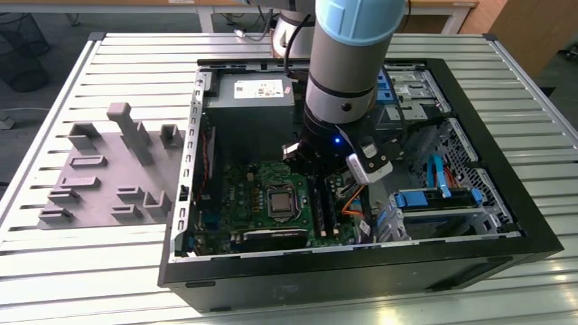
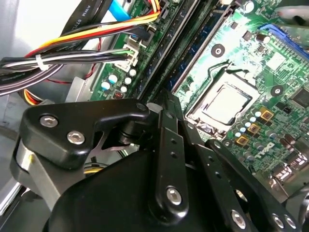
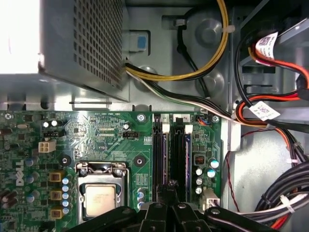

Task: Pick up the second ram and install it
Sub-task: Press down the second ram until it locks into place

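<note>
Second ram (image 3: pixel 162 154) seems to be standing in its motherboard (image 3: pixel 106 135) slot beside the other stick (image 3: pixel 186 154), gripper (image 3: pixel 169 189) closed, fingers together, just over its end; best pressed straight down, evenly, till latches (image 3: pixel 165 128) catch.

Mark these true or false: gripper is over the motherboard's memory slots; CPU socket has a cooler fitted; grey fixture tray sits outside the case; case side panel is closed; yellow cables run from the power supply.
1. The black gripper is over the memory slots of the green motherboard. True.
2. The silver CPU socket has a cooler fitted. False: it is bare.
3. The grey fixture tray sits outside the black computer case. True.
4. The case is closed. False: it lies open.
5. Yellow cables leave the grey power supply. True.
</note>
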`<state>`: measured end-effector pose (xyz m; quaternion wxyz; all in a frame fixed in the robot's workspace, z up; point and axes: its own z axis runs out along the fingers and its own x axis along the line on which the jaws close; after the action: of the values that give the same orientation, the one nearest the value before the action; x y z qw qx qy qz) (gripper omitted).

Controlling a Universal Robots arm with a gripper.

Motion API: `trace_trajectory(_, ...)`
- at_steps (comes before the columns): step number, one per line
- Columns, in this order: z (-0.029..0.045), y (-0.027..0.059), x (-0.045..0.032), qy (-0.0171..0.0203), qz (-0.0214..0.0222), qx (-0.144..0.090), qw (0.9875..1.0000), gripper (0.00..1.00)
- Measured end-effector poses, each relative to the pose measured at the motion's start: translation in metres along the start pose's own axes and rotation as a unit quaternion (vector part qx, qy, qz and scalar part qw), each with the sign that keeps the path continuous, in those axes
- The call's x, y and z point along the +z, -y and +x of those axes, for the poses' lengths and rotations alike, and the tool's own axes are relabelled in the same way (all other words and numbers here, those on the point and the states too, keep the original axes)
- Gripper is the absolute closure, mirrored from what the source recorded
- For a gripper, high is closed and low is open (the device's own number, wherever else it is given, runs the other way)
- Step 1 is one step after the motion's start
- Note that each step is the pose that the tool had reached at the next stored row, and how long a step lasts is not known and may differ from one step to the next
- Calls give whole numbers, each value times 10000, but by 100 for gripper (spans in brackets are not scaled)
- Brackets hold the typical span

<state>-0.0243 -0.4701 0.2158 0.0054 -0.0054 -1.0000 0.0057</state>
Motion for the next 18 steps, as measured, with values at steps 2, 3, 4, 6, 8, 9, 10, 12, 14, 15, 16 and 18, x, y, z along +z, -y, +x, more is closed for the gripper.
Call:
trace_trajectory(2, 0, -1, 21, -1, 3, 0, 10000, 89)
trace_trajectory(3, -1, -2, 20, -2, 6, 0, 10000, 89)
trace_trajectory(4, -1, -2, 18, -3, 7, 0, 10000, 89)
trace_trajectory(6, -1, -5, -10, 3, -11, 0, 10000, 89)
trace_trajectory(8, 0, -3, -71, 3, -12, 0, 10000, 89)
trace_trajectory(9, 1, 0, -112, 0, -4, 1, 10000, 89)
trace_trajectory(10, 1, 0, -141, 1, -6, 0, 10000, 89)
trace_trajectory(12, 2, 1, -194, 1, -5, 0, 10000, 89)
trace_trajectory(14, 2, 1, -212, 1, -8, 0, 10000, 89)
trace_trajectory(15, 2, 1, -212, 1, -8, 0, 10000, 89)
trace_trajectory(16, 2, 1, -211, 1, -9, 0, 10000, 89)
trace_trajectory(18, 2, 1, -213, 0, -8, 0, 10000, 89)
